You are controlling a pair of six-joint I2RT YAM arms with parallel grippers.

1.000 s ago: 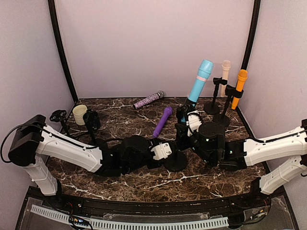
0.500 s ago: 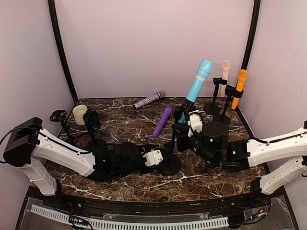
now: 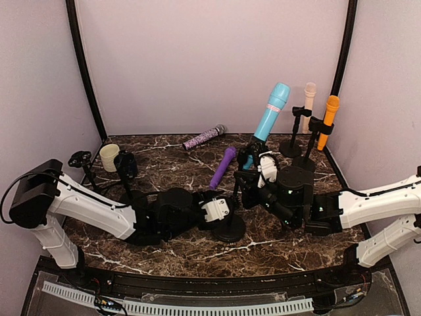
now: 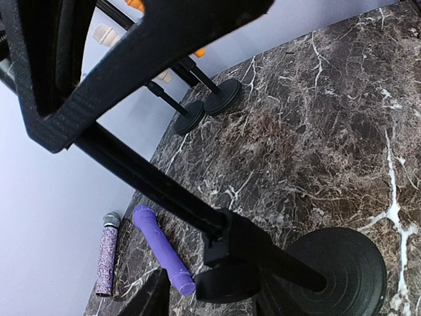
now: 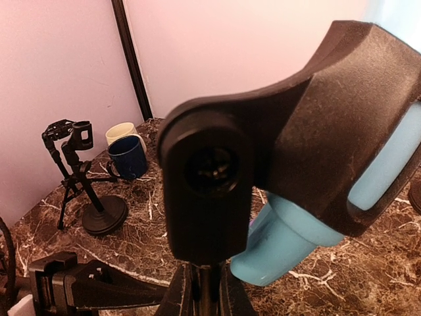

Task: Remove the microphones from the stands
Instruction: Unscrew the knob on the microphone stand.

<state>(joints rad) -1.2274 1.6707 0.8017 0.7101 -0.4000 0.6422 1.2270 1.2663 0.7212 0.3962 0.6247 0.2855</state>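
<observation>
The blue microphone (image 3: 272, 113) sits tilted in the black clip (image 3: 248, 157) of a stand whose round base (image 3: 230, 228) rests on the marble table. In the right wrist view the clip (image 5: 276, 151) fills the frame with the blue microphone (image 5: 289, 243) through it. My right gripper (image 3: 247, 187) is shut on the stand's pole (image 5: 205, 289), just below the clip. My left gripper (image 3: 220, 207) is low by the base; its fingers (image 4: 151, 296) stand apart on both sides of the pole's lower collar (image 4: 250, 243), one not touching.
A purple microphone (image 3: 222, 167) and a glittery one (image 3: 204, 137) lie on the table behind. Cream (image 3: 308, 99) and orange (image 3: 329, 115) microphones stand on stands at back right. An empty stand (image 3: 82, 161), a cream cup (image 3: 109, 157) and a blue mug (image 3: 126, 164) are at left.
The stand's base has slid a little left and toward the front. My left gripper shifted only a little, staying by the base. The right gripper stays on the pole.
</observation>
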